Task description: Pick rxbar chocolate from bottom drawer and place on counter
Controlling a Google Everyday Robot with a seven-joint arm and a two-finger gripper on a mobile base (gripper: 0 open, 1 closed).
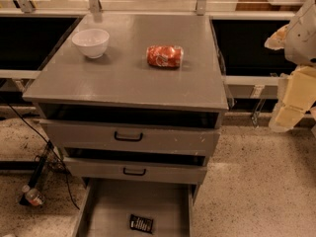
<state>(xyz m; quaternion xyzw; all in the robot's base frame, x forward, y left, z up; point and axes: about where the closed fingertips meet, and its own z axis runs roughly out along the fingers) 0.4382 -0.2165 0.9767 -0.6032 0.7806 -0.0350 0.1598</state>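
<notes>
Cabinet [163, 141] is the reference, seen from its front.

Chocolate bar [141, 223]: in the bottom drawer [108, 201], which is pulled out at the foot of the cabinet. Bar lies flat on the drawer floor, near the front, a bit right of the drawer's middle and clear of both side walls. Black wrapper, light print facing up.

Gripper [289, 113]: off the cabinet's right side, cream-coloured parts hanging over the speckled floor [256, 181], in the picture about level with the cabinet's top edge and upper drawer. It's partly cut off by the right edge of the view. Open or closed: open. It's well apart from the bar, which sits down and to the left of it with the cabinet's right front corner between them. No contact with the cabinet or the drawer.

Surface [123, 83] on top of the cabinet: white bowl [91, 42] upright at the back left, red can [164, 56] on its side right of centre, the two apart.

The two drawers with black handles [128, 137] sit above the bottom one, each slightly ajar.

Left of the cabinet: a small bottle [32, 196] on the floor, beside black cables.
</notes>
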